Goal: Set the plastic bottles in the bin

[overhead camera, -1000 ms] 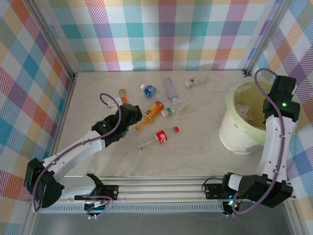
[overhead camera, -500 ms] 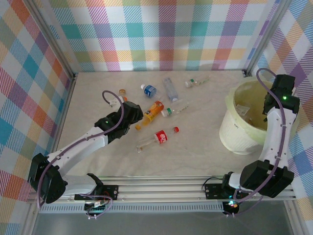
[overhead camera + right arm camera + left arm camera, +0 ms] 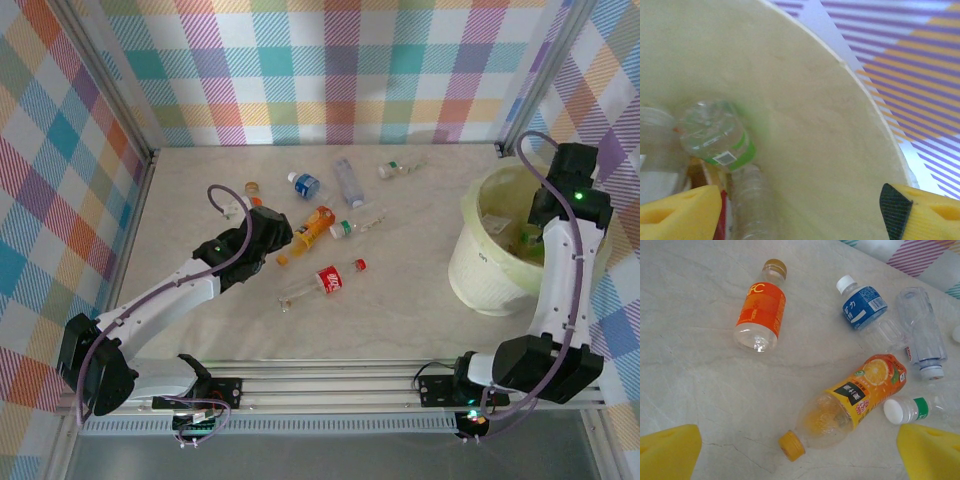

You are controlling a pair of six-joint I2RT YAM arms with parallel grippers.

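Several plastic bottles lie on the table: an orange juice bottle (image 3: pixel 316 225) (image 3: pixel 855 400), a red-labelled one (image 3: pixel 325 281), a blue-labelled one (image 3: pixel 304 184) (image 3: pixel 863 306), an orange-labelled one (image 3: pixel 760 310), a clear one (image 3: pixel 347 181) and a green-capped one (image 3: pixel 345 229) (image 3: pixel 905 410). My left gripper (image 3: pixel 275 240) (image 3: pixel 800 455) hangs open high above the table near the juice bottle, with nothing between its fingers. My right gripper (image 3: pixel 535 225) (image 3: pixel 800 215) is open over the bin (image 3: pixel 480 270) (image 3: pixel 815 125). Below it a blurred green-labelled bottle (image 3: pixel 715 135) lies among other bottles in the bin.
Another small bottle (image 3: pixel 398 167) lies near the back wall. Checked walls close the table in on three sides, and the bin stands against the right wall. A rail (image 3: pixel 330 385) runs along the near edge between the arm bases.
My right gripper has opened over the bin, and a green-labelled bottle now shows inside it. The left arm edged slightly toward the juice bottle and stayed open.
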